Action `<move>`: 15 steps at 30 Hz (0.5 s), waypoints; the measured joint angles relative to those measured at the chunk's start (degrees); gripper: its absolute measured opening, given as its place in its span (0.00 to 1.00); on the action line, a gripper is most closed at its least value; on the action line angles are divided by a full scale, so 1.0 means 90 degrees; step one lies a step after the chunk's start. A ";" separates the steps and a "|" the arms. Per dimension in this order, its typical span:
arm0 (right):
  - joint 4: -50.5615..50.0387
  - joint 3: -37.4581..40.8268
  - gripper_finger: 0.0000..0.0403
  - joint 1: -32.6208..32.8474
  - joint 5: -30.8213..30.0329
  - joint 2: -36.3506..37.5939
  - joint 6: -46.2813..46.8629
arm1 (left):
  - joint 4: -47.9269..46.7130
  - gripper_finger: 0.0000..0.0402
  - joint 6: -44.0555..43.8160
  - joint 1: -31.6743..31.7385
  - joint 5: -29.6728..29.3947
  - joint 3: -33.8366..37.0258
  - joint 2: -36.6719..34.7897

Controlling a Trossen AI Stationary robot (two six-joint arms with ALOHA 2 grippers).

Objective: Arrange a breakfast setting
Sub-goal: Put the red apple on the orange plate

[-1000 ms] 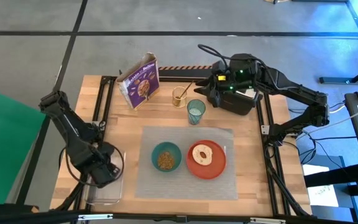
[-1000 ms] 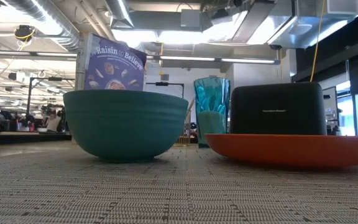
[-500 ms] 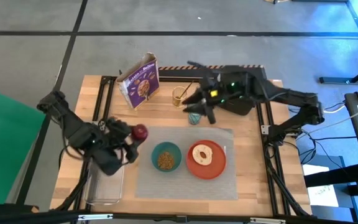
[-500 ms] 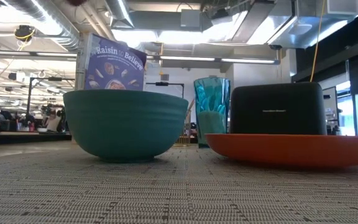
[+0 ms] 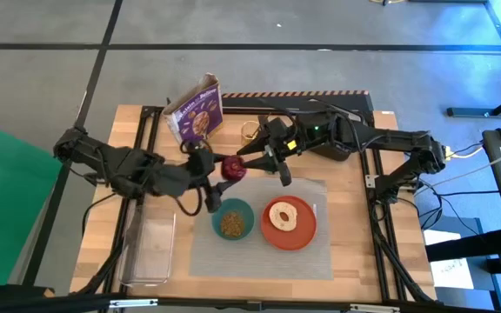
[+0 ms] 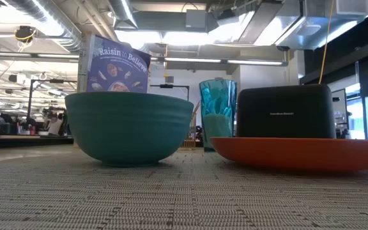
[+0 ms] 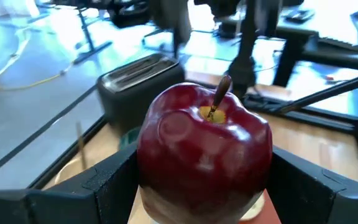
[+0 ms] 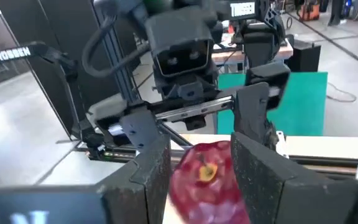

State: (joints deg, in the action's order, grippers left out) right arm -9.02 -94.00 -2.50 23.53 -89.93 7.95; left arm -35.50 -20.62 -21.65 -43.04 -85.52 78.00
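Note:
My left gripper is shut on the small dark-red fruit, in the air over the placemat's far left part. My right gripper is open and reaches in from the right. Its fingers stand on either side of the fruit; I cannot tell whether they touch it. The teal bowl and the orange-red plate with the bagel stand on the grey placemat. The teal cup is hidden under my right arm in the high view. The gold spoon is at the back. My left gripper pinches the fruit's two opposite sides between its two fingers. The fingers lie about level and come from the table's left. The fruit is lifted clear, and its stem points up in the left wrist view.
A purple cereal box stands at the back left. The black toaster is at the back right, under my right arm. A clear plastic tray lies at the near left. Bare wood shows to the right of the placemat.
My left gripper has risen from the clear tray at the near left and gone toward the table's middle, carrying the fruit clear of the table. My right gripper has gone from the toaster toward the left, over the cup, to the fruit.

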 joint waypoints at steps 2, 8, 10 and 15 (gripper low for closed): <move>-0.0007 -0.0001 0.39 0.0001 0.0002 0.0000 -0.0166 | 0.0305 0.74 0.0293 0.0179 0.0295 0.0000 0.0000; -0.0126 -0.0010 0.39 0.0002 0.0061 0.0005 -0.0542 | 0.0888 0.74 0.0956 0.0651 0.1442 0.0000 0.0000; -0.0188 -0.0012 0.39 0.0000 0.0038 0.0009 -0.0604 | 0.0909 0.74 0.0972 0.0779 0.1710 0.0000 0.0000; -0.0418 -0.0022 0.29 -0.0010 -0.0091 0.0015 -0.0920 | 0.0951 0.74 0.0976 0.1011 0.1941 0.0005 0.0002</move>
State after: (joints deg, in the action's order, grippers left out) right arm -12.78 -94.19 -2.59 22.71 -89.80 -0.33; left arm -26.94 -11.84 -12.55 -25.57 -85.47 78.02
